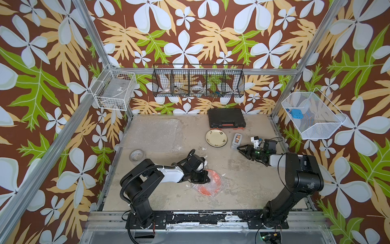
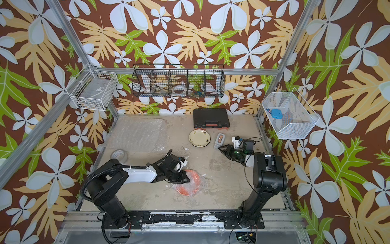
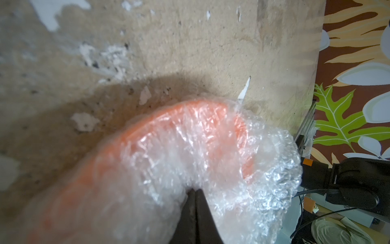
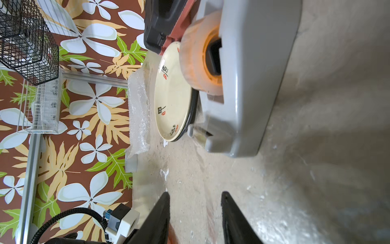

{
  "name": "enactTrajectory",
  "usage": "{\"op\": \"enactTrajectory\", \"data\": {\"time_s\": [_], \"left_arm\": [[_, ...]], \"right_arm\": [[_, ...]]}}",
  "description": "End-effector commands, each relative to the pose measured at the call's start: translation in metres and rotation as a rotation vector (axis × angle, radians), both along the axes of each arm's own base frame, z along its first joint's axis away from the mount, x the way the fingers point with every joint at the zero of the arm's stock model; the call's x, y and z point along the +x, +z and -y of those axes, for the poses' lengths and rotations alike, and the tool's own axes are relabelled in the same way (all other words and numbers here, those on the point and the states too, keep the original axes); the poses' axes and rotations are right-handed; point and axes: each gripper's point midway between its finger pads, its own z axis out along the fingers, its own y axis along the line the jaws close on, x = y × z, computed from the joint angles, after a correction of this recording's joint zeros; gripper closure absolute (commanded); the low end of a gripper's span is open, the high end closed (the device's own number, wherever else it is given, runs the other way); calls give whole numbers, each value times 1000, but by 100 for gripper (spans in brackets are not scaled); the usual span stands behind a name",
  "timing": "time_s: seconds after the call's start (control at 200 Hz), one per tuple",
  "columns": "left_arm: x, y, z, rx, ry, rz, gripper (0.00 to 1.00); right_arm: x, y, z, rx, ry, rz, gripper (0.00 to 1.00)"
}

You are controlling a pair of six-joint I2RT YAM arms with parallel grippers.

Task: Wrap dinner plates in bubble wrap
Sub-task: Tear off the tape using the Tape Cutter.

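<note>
No word, brand or number can be read with certainty. The right wrist view shows three groups of dark brush-written characters on the rim of the cream plate [image 4: 173, 90], each with a small red seal-like mark beside it; the signs are too small and tilted to make out. In both top views they look like dark specks on that plate [image 1: 216, 138]. A pale label sits on the grey box [image 1: 118, 89] in the white wire basket [image 1: 99, 99], its print illegible.
</note>
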Motion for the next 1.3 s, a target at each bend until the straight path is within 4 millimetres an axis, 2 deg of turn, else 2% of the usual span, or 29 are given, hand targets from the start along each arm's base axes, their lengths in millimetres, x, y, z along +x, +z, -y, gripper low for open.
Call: {"op": "enactTrajectory", "data": {"time_s": [0.0, 0.23, 0.405, 0.656, 1.296], "left_arm": [[-35, -43, -50, 257, 24, -163, 93], [-33, -42, -49, 258, 28, -160, 93], [-33, -42, -49, 258, 26, -160, 93], [-34, -42, -50, 263, 27, -161, 93], [-34, -41, -51, 267, 30, -162, 93]], "right_arm": [[7, 9, -5, 37, 30, 55, 55], [15, 3, -8, 66, 33, 44, 55], [17, -6, -20, 72, 63, 21, 56], [24, -10, -20, 87, 58, 17, 58], [28, -13, -21, 98, 63, 15, 78]]}}
